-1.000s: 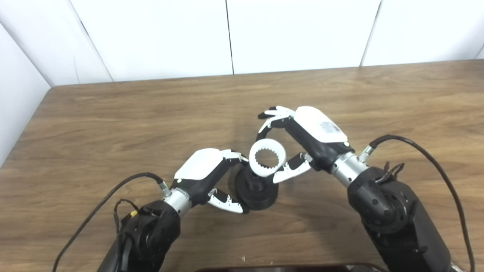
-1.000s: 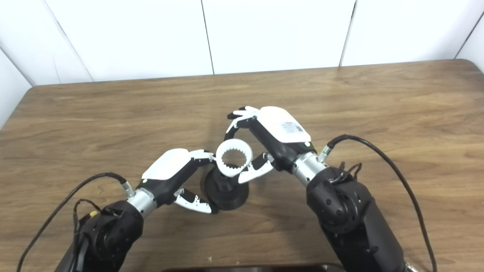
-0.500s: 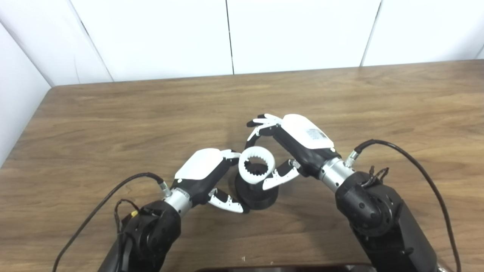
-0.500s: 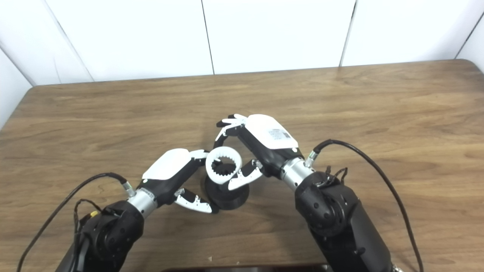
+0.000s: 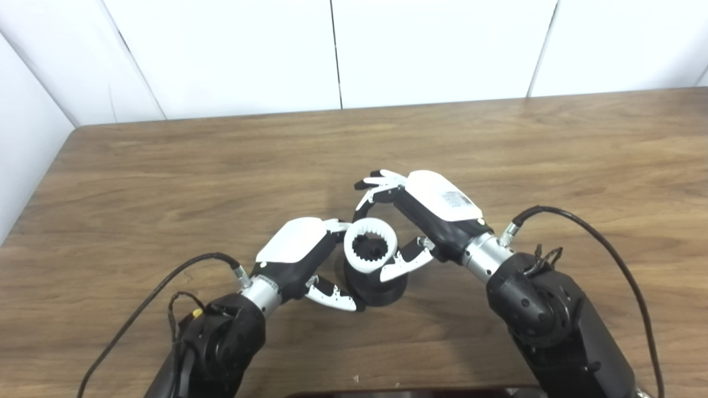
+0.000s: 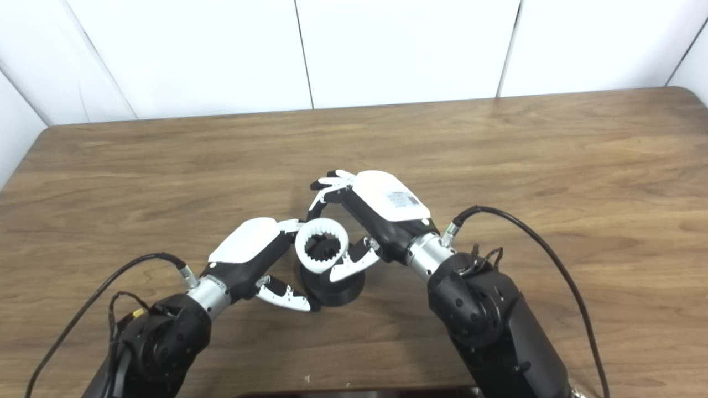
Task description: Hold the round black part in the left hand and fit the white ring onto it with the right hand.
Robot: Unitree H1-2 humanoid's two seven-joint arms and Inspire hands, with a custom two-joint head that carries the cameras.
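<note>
The round black part (image 5: 371, 284) sits just below the middle of the frame on a wood-grain table (image 5: 166, 182) that fills most of the picture, with plain white wall panels (image 5: 431, 50) along the top. It's matte black, a wide flat disc base with a narrower hub standing up from it. The left hand (image 5: 301, 260), glossy white shell over black fingers, comes in from the lower left and is wrapped round the base, thumb at the front edge, fingers behind. The right hand (image 5: 412, 218) reaches in from the lower right and has the white ring (image 5: 370, 252) pinched between thumb and fingers. The ring's smooth outside, with little teeth all round the inside. It's tilted, right at the hub's top; can't tell if it's seated.
</note>
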